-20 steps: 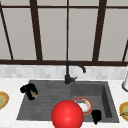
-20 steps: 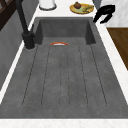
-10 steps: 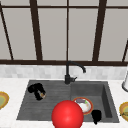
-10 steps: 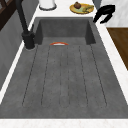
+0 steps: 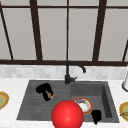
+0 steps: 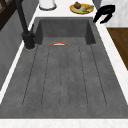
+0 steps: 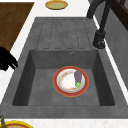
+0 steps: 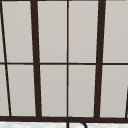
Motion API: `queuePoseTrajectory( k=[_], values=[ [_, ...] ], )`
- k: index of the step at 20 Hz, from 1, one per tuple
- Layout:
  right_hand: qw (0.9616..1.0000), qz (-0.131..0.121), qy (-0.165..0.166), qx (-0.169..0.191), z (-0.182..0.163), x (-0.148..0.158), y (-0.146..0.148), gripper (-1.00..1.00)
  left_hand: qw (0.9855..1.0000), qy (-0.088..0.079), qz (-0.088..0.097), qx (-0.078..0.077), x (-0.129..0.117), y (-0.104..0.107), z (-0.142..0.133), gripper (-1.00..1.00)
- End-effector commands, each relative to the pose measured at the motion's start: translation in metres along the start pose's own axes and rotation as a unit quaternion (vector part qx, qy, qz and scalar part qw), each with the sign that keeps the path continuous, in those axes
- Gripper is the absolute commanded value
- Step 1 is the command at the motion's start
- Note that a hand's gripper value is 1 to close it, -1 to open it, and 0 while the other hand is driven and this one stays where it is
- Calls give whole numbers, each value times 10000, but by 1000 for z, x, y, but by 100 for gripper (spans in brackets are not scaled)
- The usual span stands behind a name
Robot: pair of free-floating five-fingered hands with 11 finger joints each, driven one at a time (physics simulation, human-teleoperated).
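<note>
A red ball (image 5: 67, 114) sits nearest, at the sink's front edge. Just right of it the right hand (image 5: 96, 116) hovers by the basin's near rim, fingers relaxed and holding nothing. Directly left and slightly farther lies the red-rimmed plate (image 7: 70, 81) on the basin floor, carrying 1 eggplant (image 7: 78, 76) whose long axis runs left to right. Over the drainboard (image 5: 35, 105), the left hand (image 5: 44, 91) curls on a small object I cannot identify.

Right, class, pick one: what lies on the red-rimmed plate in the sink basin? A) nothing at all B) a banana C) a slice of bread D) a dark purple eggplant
D: in the right side view a dark purple eggplant with a green stem end lies on the red-rimmed plate, toward the plate's faucet side.
</note>
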Motion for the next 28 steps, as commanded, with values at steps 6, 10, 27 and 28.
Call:
queuePoseTrajectory(
  k=[6, 10, 27, 28],
  values=[
    [10000, 0, 0, 0, 0, 0, 0, 0, 9996, 35, -103, -252, -4, -18, -59, 100],
    [10000, 0, 0, 0, 0, 0, 0, 0, 9995, 51, -113, -284, -9, -29, -84, 100],
    [10000, 0, 0, 0, 0, 0, 0, 0, 9991, 122, -148, -382, -59, -102, -182, 100],
    [10000, 0, 0, 0, 0, 0, 0, 0, 9992, 123, -137, -358, -69, -108, -184, 100]
  ],
)
